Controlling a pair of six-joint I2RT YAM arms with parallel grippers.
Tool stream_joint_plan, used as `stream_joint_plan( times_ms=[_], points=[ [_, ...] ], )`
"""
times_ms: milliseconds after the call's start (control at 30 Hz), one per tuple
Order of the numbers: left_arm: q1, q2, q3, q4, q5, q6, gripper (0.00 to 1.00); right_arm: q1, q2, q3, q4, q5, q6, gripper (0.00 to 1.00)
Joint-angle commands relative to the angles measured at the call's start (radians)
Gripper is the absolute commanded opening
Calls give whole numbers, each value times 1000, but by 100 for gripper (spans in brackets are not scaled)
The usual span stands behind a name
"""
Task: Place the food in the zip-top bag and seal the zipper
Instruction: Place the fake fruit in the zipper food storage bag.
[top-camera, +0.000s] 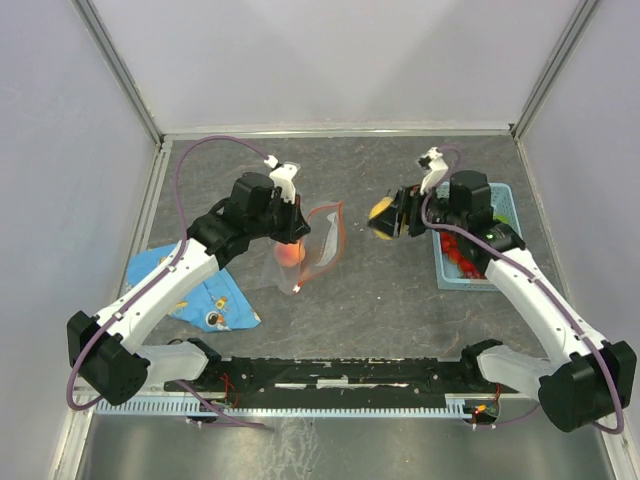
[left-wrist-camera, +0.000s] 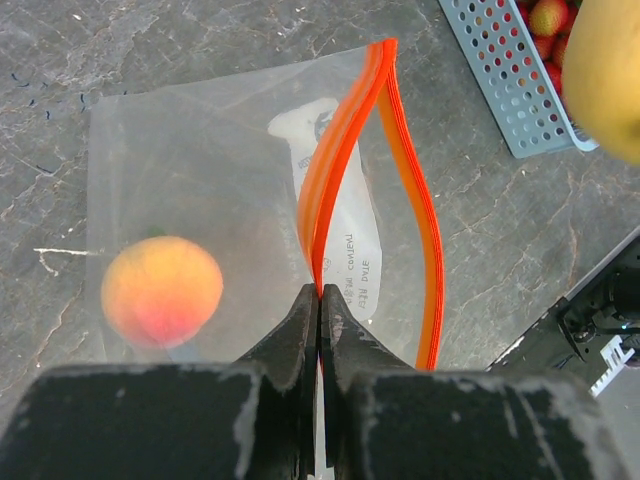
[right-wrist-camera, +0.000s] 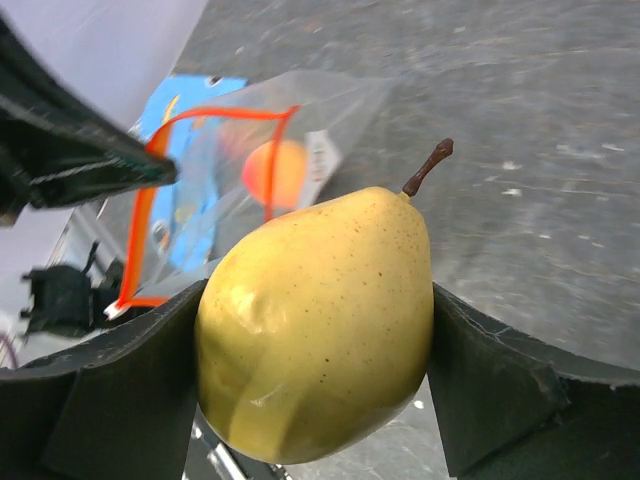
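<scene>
The only writing stands on the white label patch (left-wrist-camera: 352, 235) of the zip-top bag (left-wrist-camera: 190, 160), and it shows in the left wrist view. Two short lines of dark print run there, upside down to the camera. One seems to read "CONTENT" and the other perhaps "DATE", but the letters are small and blurred. In the other views this label is too small to read.

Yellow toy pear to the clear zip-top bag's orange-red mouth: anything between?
Nothing: bare grey tabletop between yellow toy pear and clear zip-top bag, per top view.
</scene>
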Motion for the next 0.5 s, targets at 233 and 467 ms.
stream_joint_plan(
  times_ms=[233, 467],
  points=[
    [3, 5, 7, 53, 72, -5, 3, 231, 133, 101, 83, -236, -53, 68],
    [3, 7, 8, 55, 89, -4, 3, 304, 257, 158, 108, -291, -43, 70]
  ],
)
